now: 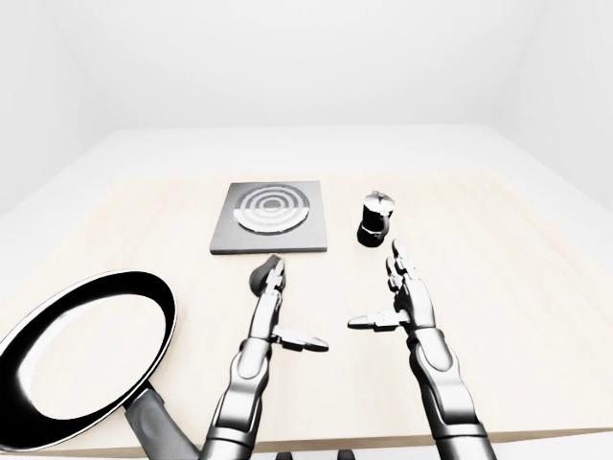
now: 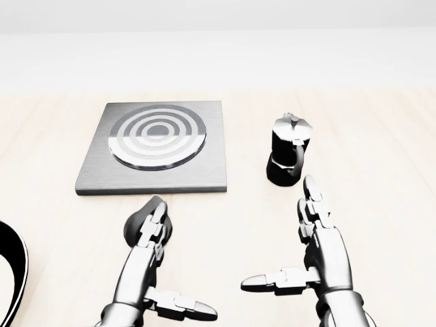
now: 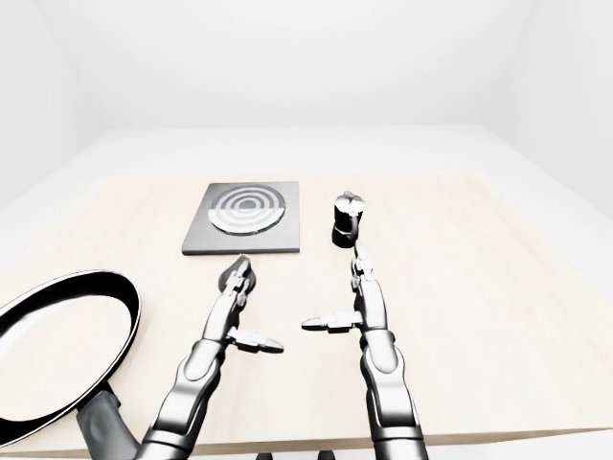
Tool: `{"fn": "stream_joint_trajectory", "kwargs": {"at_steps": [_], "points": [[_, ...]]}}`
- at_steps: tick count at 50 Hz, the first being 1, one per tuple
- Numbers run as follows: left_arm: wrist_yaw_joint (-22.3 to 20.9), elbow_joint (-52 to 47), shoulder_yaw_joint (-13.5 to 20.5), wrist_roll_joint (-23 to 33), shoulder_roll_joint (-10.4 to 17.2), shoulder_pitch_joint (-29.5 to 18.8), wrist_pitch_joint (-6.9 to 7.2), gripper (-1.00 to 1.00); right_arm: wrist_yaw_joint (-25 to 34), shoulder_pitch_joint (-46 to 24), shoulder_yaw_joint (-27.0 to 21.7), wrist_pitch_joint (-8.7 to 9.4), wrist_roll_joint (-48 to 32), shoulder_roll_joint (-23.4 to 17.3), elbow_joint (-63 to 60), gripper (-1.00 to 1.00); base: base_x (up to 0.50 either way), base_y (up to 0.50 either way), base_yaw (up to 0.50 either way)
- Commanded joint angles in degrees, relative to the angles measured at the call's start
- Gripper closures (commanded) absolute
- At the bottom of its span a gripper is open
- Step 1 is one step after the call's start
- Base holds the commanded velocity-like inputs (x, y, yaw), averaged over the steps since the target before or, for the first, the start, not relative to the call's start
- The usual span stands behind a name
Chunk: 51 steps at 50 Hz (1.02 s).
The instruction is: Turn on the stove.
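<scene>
A grey square stove plate (image 2: 152, 148) with concentric silver rings lies on the wooden table (image 2: 381, 157), upper left in the head view. A dark rounded knob (image 2: 138, 221) sits just below the plate's lower edge. My left hand (image 2: 155, 255) is open, fingers stretched out with their tips over the knob and the thumb pointing right. My right hand (image 2: 300, 252) is open and empty, to the right of the left hand, below the moka pot (image 2: 289, 157).
The black moka pot with a silver lid stands right of the stove plate. A large black frying pan (image 1: 81, 353) lies at the lower left in the left-eye view, handle toward the bottom edge. White walls stand behind the table.
</scene>
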Motion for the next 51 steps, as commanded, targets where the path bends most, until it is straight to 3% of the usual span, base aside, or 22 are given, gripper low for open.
{"fn": "stream_joint_trajectory", "kwargs": {"at_steps": [1,2,3,4,13,14,20,36,39,51], "points": [[-1.34,-4.40,-4.48,1.30,-1.65,1.27,2.40,-1.00,0.04,-0.02,-0.09,0.12,0.11,-0.05,-0.02,-1.00,0.00,0.00,0.00],[-1.33,-4.40,-4.48,1.29,-1.64,1.27,2.39,-1.00,0.04,-0.02,-0.09,0.12,0.11,-0.05,-0.02,-1.00,0.00,0.00,0.00],[-1.48,-6.71,-6.04,2.11,-1.98,2.32,4.02,-1.00,0.10,-0.11,-0.14,-0.26,0.15,-0.06,0.50,-1.00,0.00,0.00,0.00],[-1.45,-6.88,-6.18,2.11,-1.96,2.39,4.06,-1.00,0.11,-0.11,-0.14,-0.29,0.16,-0.07,0.53,-1.00,0.00,0.00,0.00],[-1.28,-8.84,-6.91,2.19,-1.74,2.92,4.06,-1.00,0.15,0.15,-0.04,-0.16,0.10,-0.03,0.12,-1.00,0.00,0.00,0.00],[-0.28,-22.74,-6.01,3.26,-1.00,4.02,4.06,-1.00,0.20,-0.03,-0.06,-0.47,0.11,-0.04,0.69,-1.00,0.00,0.00,0.00],[0.16,-32.86,-6.34,4.12,0.37,4.54,4.06,-1.00,0.24,-0.08,-0.01,-0.46,0.11,-0.03,0.87,-1.00,0.00,0.00,0.00],[0.21,-38.59,-6.51,5.33,1.14,4.51,4.06,-1.00,0.24,-0.04,0.02,-0.32,0.07,-0.03,0.70,-1.00,0.00,0.00,0.00],[-0.27,-45.89,-7.26,6.49,1.45,4.86,4.06,-1.00,0.26,0.10,0.06,-0.17,0.06,0.00,0.51,-1.00,0.00,0.00,0.00],[-0.77,-51.72,-7.05,7.53,2.15,5.02,4.06,-1.00,0.27,0.26,0.13,0.11,0.03,0.03,0.08,-1.00,0.00,0.00,0.00]]}}
